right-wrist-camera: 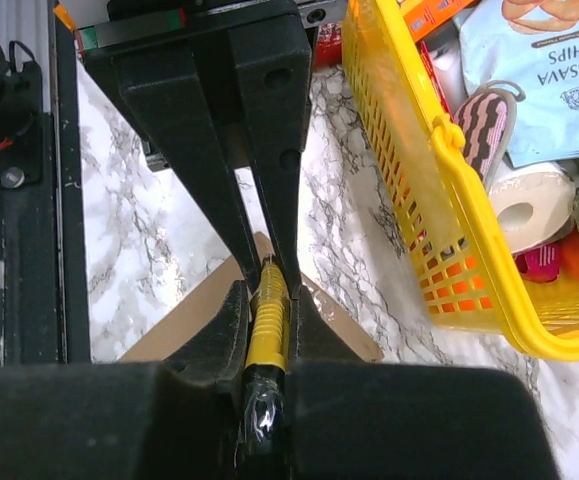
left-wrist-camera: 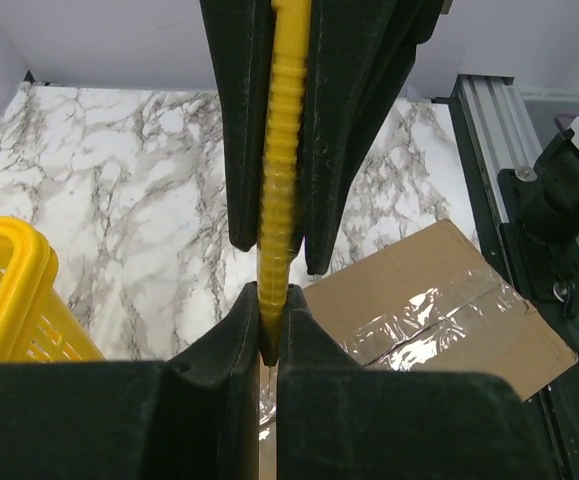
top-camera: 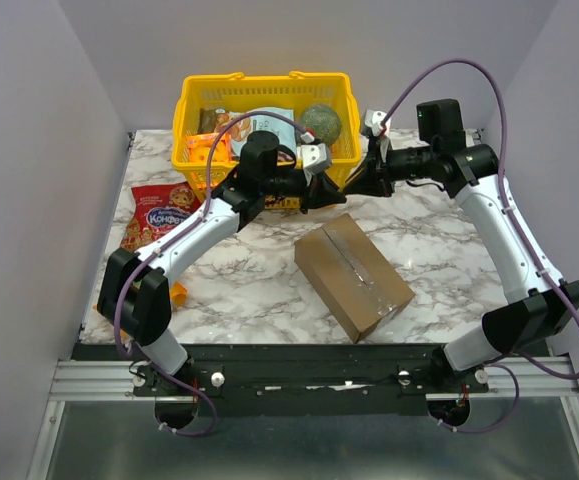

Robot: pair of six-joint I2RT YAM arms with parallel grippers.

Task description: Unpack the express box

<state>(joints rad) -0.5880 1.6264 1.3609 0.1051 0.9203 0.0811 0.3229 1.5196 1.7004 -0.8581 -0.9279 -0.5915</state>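
Left wrist view: left gripper (left-wrist-camera: pixel 269 310) clamped on a yellow ridged tool (left-wrist-camera: pixel 281 150); right gripper (right-wrist-camera: pixel 267 300) clenched on the same tool. If either arm pulls out of step, the tool may twist loose and fall onto the express box (top-camera: pixel 353 275), lying taped shut on the tabletop (top-camera: pixel 239 280) beneath.

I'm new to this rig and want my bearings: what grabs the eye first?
The left gripper and right gripper meet in mid-air, both shut on one ribbed yellow tool. Just nearer lies the express box, flaps shut and taped. A yellow basket packed with groceries stands at the far edge of the table.
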